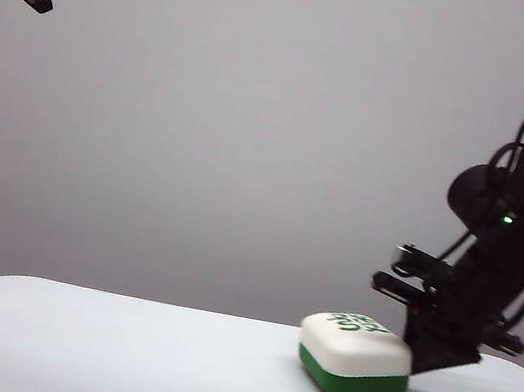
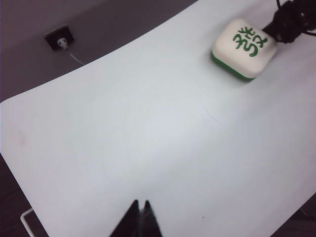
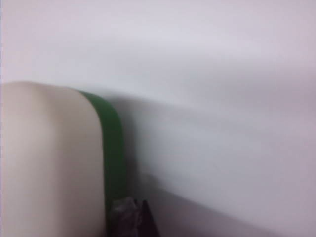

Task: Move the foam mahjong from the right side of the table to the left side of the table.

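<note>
Since the foam mahjong (image 1: 353, 356) sits on the right part of the table (image 1: 112, 353), printed face up and green layer down, the relation that governs the move is block versus right hand (image 1: 426, 359). In the exterior view the right hand is low at the block's right-hand side, touching or very nearly touching it; the block lies leftward of that hand, toward the open stretch of table. The right wrist view agrees: the block's white flank and green band (image 3: 111, 148) fill one side, with dark fingertips (image 3: 131, 217) close against the green edge. Those fingers are together, though only a dark tip cluster shows and the frame is blurred. They do not appear to straddle the block.

Left hand (image 2: 139, 217): fingers pressed together, holding nothing, raised above the left part of the table, well apart from the foam mahjong (image 2: 244, 48).

Judgement: right arm is far nearer and stands on the correct side. A sideways push leftward looks plausible. Risk: soft foam may pivot if contact is off-centre.
</note>
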{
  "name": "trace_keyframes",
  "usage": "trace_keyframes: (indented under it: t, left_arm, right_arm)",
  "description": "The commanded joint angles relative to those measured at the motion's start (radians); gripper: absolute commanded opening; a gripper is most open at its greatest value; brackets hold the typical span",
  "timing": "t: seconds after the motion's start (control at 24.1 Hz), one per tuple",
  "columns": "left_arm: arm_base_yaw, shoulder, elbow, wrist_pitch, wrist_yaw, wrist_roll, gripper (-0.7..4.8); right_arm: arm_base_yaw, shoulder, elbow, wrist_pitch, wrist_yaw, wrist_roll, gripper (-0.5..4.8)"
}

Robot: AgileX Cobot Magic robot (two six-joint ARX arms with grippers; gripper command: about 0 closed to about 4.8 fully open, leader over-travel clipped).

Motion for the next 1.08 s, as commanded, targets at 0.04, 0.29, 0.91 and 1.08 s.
trace_keyframes:
  t: [0.04,0.29,0.91,1.08]
  left_arm:
    - [0.000,-0.004,0.007,0.002,0.004,-0.003,-0.05]
    - [0.000,-0.004,0.007,-0.004,0.003,-0.003,-0.05]
    - [0.000,-0.004,0.007,-0.033,0.005,-0.003,-0.05]
    - [0.000,-0.004,0.006,-0.056,0.004,-0.025,-0.05]
  right_arm:
    - [0.028,0.006,0.033,-0.006,-0.011,0.001,-0.05]
    - [0.083,0.039,0.071,-0.010,-0.010,0.002,-0.05]
    - [0.266,0.053,0.083,0.083,0.018,0.103,-0.05]
    - [0.283,0.056,0.083,0.099,0.021,0.114,-0.05]
